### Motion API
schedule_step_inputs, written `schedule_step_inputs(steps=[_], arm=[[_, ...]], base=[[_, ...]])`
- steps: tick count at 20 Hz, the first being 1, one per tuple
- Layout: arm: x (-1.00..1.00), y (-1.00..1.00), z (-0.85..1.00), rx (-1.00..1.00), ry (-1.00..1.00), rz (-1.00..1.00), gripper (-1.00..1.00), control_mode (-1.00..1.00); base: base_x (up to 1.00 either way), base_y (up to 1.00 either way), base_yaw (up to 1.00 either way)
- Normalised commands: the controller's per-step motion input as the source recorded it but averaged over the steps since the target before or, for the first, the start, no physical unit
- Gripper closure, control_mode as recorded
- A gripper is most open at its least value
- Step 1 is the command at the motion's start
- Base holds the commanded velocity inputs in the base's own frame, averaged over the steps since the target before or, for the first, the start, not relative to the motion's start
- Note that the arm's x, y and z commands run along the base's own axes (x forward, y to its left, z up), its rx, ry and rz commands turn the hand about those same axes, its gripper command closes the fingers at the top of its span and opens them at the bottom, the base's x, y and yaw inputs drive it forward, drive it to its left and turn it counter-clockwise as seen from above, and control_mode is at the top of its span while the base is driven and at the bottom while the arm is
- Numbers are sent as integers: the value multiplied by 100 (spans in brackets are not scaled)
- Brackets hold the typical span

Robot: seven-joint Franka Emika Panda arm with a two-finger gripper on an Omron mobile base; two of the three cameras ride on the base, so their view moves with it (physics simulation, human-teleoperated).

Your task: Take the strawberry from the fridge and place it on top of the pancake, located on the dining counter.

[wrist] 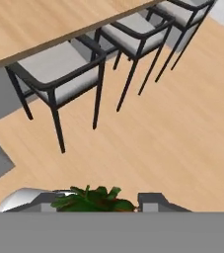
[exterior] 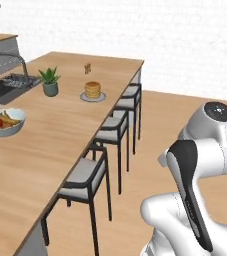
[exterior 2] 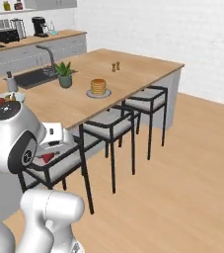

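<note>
My gripper (wrist: 101, 206) sits high over the wooden floor (wrist: 172, 143), and between its fingertips I see the green leafy top of the strawberry (wrist: 94, 198), so the jaws are clamped on it. In the right base view, a small red patch of the strawberry (exterior 2: 47, 157) shows just under my white hand, beside the nearest stool (exterior 2: 54, 163).

The worktop (exterior: 40, 145) stretches away in light wood, with grey sides. On it, the pancake (exterior: 92, 90) stands as a small golden stack on a round grey plate (exterior: 93, 98), well apart from my gripper. Near it to the left stands a potted plant (exterior: 50, 81), and beyond it two small shakers (exterior: 87, 67). The dark sink (exterior: 10, 85) with its curved tap (exterior: 16, 60) lies at the far left, and a white bowl (exterior: 4, 122) of red and yellow fruit rests on the worktop nearer to me.

A row of dark-framed stools (exterior: 116, 132) with grey seats lines the side of the worktop. In the hand view three stools (wrist: 59, 74) stand ahead of my gripper, tucked under the edge.
</note>
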Motion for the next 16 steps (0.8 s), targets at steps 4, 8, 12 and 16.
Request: schedule_step_inputs(steps=[4,8,12,16], arm=[[0,0,0,0,0,0,100,100],[0,0,0,0,0,0,100,100],[0,0,0,0,0,0,100,100],[0,0,0,0,0,0,100,100]], base=[[100,-84,36],[93,-81,39],[69,-77,47],[54,-70,52]])
